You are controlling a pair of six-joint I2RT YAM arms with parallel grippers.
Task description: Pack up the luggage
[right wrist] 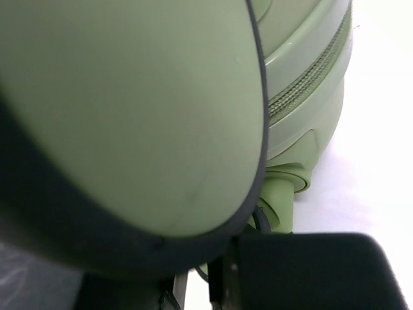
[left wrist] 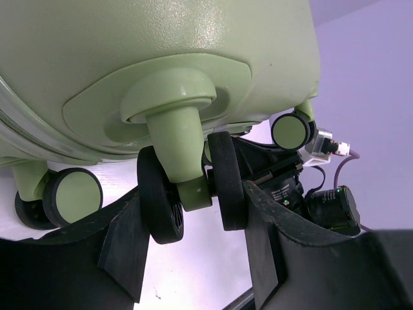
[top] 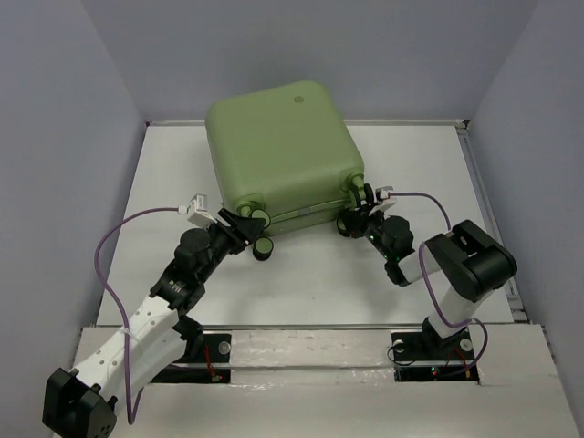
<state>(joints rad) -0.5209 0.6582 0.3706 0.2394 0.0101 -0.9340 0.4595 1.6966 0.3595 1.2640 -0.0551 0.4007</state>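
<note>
The light-green luggage (top: 278, 146) lies closed and flat at the back middle of the table, logo side up. My left gripper (top: 245, 224) is at its near-left corner. In the left wrist view both fingers of the left gripper (left wrist: 190, 200) press on a black twin wheel (left wrist: 227, 187) under the shell (left wrist: 161, 51). My right gripper (top: 356, 217) is at the near-right corner. In the right wrist view a green wheel face (right wrist: 129, 116) fills the frame, only one dark finger (right wrist: 310, 271) shows, and the zip seam (right wrist: 310, 71) runs behind.
The white table (top: 310, 283) is walled by grey panels left, right and behind. Another wheel (top: 263, 247) sticks out toward me near the left gripper. The left wrist view shows two more wheels (left wrist: 76, 194) and the right arm's wrist (left wrist: 329, 210) beyond.
</note>
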